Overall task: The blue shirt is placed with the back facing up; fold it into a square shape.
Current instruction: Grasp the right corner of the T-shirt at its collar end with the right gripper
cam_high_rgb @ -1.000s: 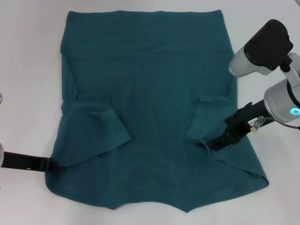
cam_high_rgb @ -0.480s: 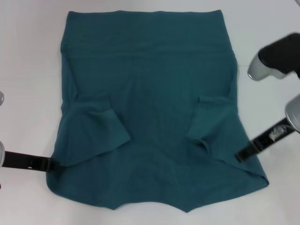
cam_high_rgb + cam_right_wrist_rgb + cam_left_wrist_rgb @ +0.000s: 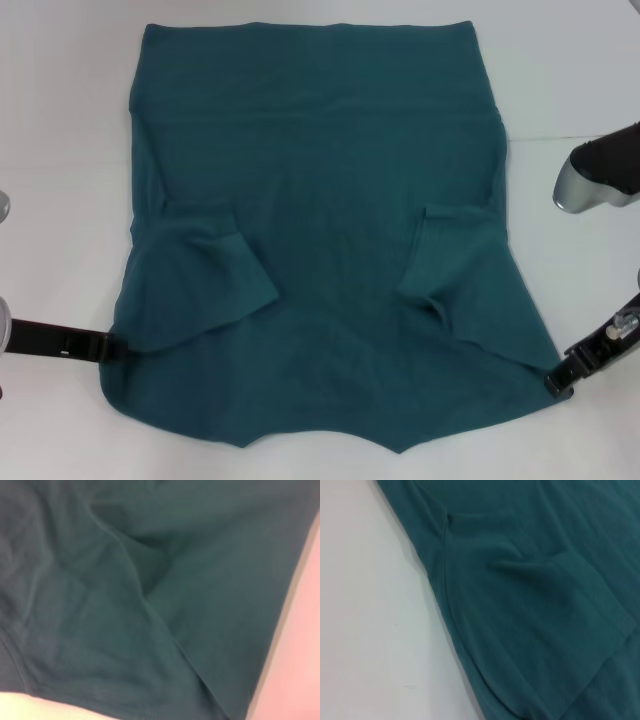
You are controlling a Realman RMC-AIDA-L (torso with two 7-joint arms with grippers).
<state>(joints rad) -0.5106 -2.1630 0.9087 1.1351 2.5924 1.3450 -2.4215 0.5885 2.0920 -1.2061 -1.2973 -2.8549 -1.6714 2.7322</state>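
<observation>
The blue shirt [image 3: 330, 190] lies flat on the white table [image 3: 60, 150], far bigger than either gripper. Both short sleeves are folded inward onto the body, the left sleeve [image 3: 200, 285] and the right sleeve [image 3: 450, 260]. My left gripper [image 3: 108, 347] touches the shirt's left edge near the front corner. At the shirt's front right corner sits my right gripper [image 3: 556, 381], low on the table. The left wrist view shows the shirt [image 3: 545, 580] with its folded sleeve and side seam. Wrinkled fabric of the shirt [image 3: 125, 605] fills the right wrist view.
A grey and black part of the right arm [image 3: 600, 172] hangs over the table at the right edge. White table surface borders the shirt on the left, right and far sides.
My right gripper has left the folded right sleeve and moved out and toward me to the shirt's front right corner. The sleeve stays folded. The left gripper has not moved.
</observation>
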